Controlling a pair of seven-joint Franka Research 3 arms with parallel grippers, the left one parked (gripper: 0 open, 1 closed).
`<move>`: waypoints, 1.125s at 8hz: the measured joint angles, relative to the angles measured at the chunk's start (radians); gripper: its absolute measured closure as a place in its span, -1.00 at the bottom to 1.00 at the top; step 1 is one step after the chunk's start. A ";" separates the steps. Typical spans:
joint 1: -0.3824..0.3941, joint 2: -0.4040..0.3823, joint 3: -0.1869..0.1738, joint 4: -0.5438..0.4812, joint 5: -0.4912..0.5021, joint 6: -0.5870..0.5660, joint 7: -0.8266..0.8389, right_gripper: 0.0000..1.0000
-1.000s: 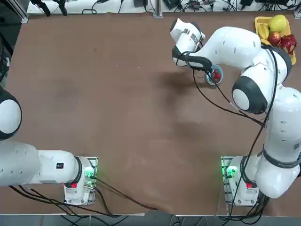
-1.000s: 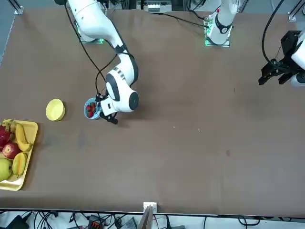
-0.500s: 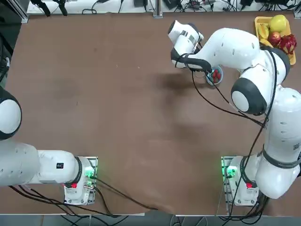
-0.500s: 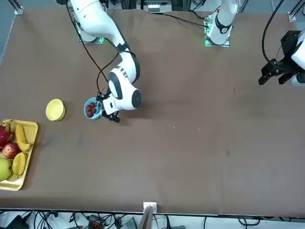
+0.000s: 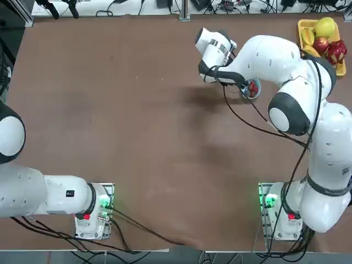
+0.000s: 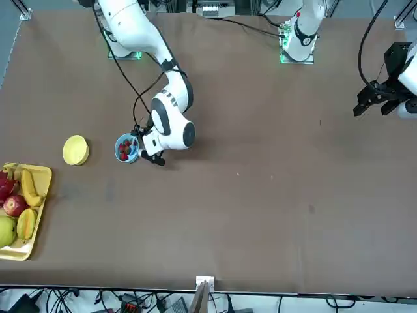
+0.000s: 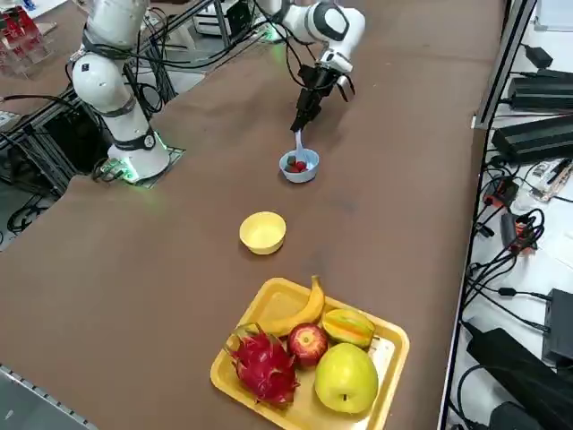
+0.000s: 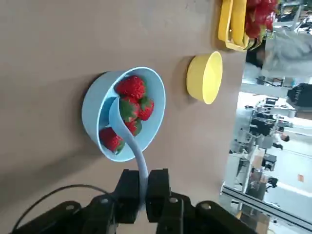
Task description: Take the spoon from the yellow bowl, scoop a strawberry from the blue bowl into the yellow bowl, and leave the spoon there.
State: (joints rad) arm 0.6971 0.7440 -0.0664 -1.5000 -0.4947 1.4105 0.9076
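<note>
Your right arm's fingers (image 8: 143, 190) are clamped on the handle end of the spoon (image 8: 127, 139), so its bowl reaches well beyond them into the blue bowl (image 8: 97, 109), pressed among the strawberries (image 8: 131, 87), likely to work under one. The yellow bowl (image 8: 204, 78) sits empty farther out on the table (image 8: 58, 39), awaiting the berry.

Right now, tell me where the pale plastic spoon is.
The pale whitish-blue plastic spoon is clamped by its handle in the right claw, its bowl dipped among the strawberries in the round light-blue bowl, beside the small yellow bowl.
</note>
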 joint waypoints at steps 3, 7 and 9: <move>0.008 0.048 0.000 0.056 -0.004 -0.051 -0.001 0.77; 0.016 0.060 0.000 0.072 -0.019 -0.081 -0.007 0.77; 0.022 0.060 0.000 0.076 -0.021 -0.098 -0.013 0.77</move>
State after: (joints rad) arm 0.7187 0.8043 -0.0664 -1.4240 -0.5157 1.3127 0.8950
